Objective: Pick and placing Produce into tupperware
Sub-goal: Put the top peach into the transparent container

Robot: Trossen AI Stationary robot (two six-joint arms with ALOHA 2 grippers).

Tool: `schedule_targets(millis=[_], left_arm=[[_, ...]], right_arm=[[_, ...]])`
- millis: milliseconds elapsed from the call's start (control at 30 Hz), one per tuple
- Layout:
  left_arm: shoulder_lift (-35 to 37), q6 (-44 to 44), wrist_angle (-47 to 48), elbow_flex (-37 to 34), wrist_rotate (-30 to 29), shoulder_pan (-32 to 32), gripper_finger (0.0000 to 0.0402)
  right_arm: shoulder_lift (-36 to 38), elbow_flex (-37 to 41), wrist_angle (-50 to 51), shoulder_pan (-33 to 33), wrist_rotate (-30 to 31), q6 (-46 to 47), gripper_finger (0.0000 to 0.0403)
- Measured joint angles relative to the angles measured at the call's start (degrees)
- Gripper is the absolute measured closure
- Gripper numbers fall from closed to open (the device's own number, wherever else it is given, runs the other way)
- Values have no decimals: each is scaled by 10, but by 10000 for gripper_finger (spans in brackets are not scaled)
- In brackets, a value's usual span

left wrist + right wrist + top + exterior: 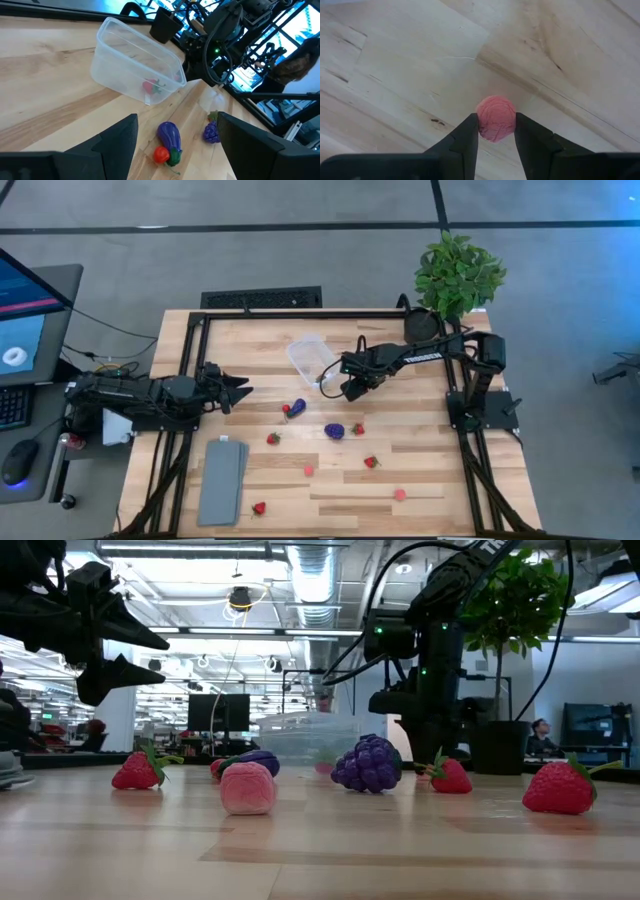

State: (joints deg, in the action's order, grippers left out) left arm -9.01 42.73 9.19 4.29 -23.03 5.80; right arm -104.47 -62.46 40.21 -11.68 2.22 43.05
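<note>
One pink piece [496, 118] sits pinched between the right gripper's [496, 131] fingers, clamped by its sides only, above bare wood just right of the clear tub [310, 356] at upper centre of the overhead frame. It's a round thing in a narrow pinch, so a jolt could squirt it loose short of the rim. The tub, one strawberry [150, 86] inside, is light and could skid if clipped. Left gripper [238, 392] waits part open at centre left; eggplant [297, 407], grapes [334, 430] lie loose.
</note>
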Motion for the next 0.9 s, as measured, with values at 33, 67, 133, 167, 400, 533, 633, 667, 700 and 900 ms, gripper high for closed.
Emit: schedule_targets(millis=[33, 67, 133, 167, 400, 533, 633, 667, 700, 900], left_arm=[[0, 0, 0, 0, 0, 0, 141], [0, 0, 0, 0, 0, 0, 141], [0, 0, 0, 0, 0, 0, 141], [0, 0, 0, 0, 0, 0, 141], [0, 0, 0, 0, 0, 0, 141], [0, 0, 0, 0, 0, 0, 141], [0, 0, 0, 0, 0, 0, 141], [0, 0, 0, 0, 0, 0, 141], [0, 0, 0, 0, 0, 0, 141], [0, 0, 0, 0, 0, 0, 141]], right_arm=[[0, 0, 0, 0, 0, 0, 260], [0, 0, 0, 0, -1, 0, 261], [0, 0, 0, 0, -3, 0, 263], [0, 0, 0, 0, -3, 0, 264], [0, 0, 0, 0, -5, 0, 264], [0, 0, 0, 0, -9, 0, 265], [1, 0, 0, 0, -19, 0, 264], [2, 0, 1, 0, -23, 0, 264], [3, 0, 2, 0, -24, 0, 264], [22, -1, 5, 0, -26, 0, 266]])
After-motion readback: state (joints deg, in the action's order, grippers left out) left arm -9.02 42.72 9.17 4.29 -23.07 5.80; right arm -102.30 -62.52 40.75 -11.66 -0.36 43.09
